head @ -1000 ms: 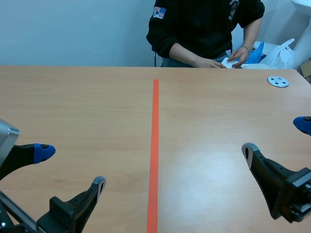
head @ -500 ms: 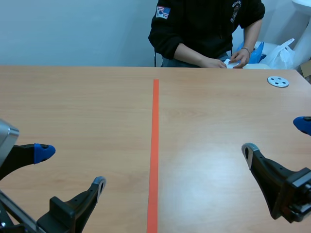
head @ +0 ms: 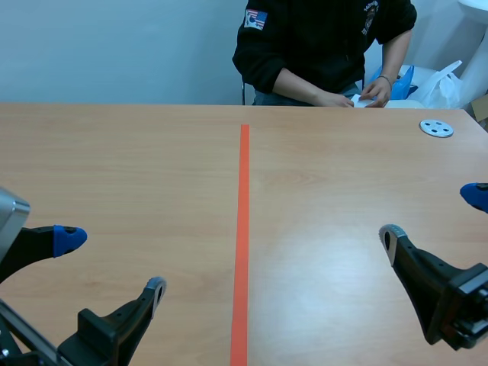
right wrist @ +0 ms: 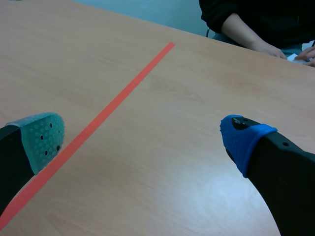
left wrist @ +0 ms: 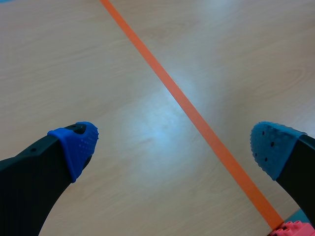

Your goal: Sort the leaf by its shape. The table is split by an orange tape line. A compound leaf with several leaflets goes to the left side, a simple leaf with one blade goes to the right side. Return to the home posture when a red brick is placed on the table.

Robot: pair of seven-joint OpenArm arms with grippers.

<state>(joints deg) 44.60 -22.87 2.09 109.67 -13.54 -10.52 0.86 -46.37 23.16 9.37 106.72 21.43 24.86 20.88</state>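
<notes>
Orange tape line [head: 243, 229] splits wooden table [head: 137, 168]; black left gripper [head: 113, 263], right gripper [head: 433, 215] rest near, both released. I reckon awaiting leaf from person [head: 320, 38].

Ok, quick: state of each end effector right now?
Left black two-fingered end effector: open, holding nothing.
Right black two-fingered end effector: open, holding nothing.

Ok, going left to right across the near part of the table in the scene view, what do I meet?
The left gripper, jaws open → orange tape line → right gripper, jaws open. The grey disc lies farther back in line with the right gripper, so I leave it out.
</notes>
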